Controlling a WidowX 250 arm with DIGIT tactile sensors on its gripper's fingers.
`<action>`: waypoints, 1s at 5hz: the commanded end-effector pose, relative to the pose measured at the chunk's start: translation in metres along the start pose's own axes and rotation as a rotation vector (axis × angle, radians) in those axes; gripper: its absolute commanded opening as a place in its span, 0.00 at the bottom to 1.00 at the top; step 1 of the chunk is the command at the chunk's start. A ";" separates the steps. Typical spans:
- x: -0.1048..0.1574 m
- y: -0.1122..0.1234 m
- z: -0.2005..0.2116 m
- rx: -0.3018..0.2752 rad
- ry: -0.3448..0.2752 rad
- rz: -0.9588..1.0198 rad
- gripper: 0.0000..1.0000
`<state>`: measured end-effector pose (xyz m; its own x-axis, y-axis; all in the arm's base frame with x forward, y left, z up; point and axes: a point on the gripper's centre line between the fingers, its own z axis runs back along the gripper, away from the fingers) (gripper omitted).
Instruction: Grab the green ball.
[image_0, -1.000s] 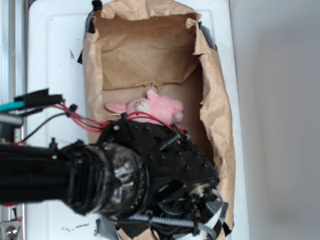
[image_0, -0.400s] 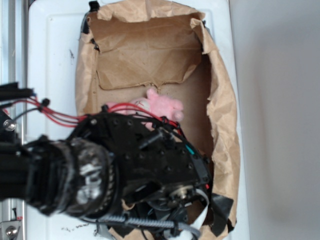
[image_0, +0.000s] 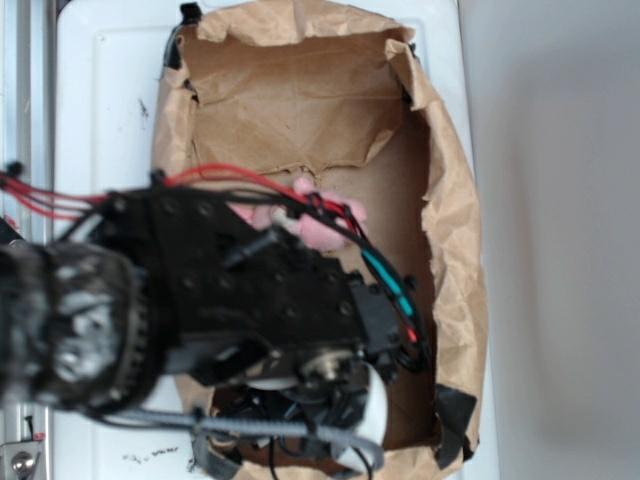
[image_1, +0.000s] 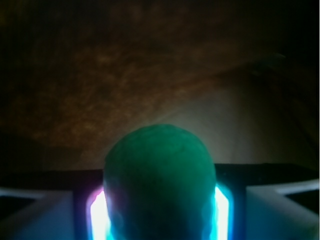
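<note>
- Well, over the last second the arm (image_0: 200, 300) had swung across the paper-lined box (image_0: 455, 260) and risen higher above its near end, though it hid about as much of the floor as it had a moment before.
- The pink plush bunny (image_0: 325, 225) had been plain to see behind the arm a second ago; by this moment the red wires (image_0: 240, 180) partly crossed it, though much of it still showed.
- From outside, the claw was buried under the arm's own bulk, and I could not make it out at all.
- The wrist view told the rest: the green ball (image_1: 160, 182) filled the lower middle, sitting right between the two fingers (image_1: 35, 212), with glowing strips on either side of it.
- The fingers flanked the ball closely, and had it held between them.
- To my eye the reach was as good as done; what remained was the rest of the lift.
</note>
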<state>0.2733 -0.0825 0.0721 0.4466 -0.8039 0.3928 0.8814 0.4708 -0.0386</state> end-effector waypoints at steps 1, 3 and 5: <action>-0.002 0.017 0.039 0.191 -0.006 0.337 0.00; -0.009 0.034 0.051 0.321 0.102 0.707 0.00; -0.015 0.043 0.072 0.375 0.123 0.940 0.00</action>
<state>0.2904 -0.0223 0.1092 0.9784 -0.0904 0.1861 0.0919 0.9958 0.0006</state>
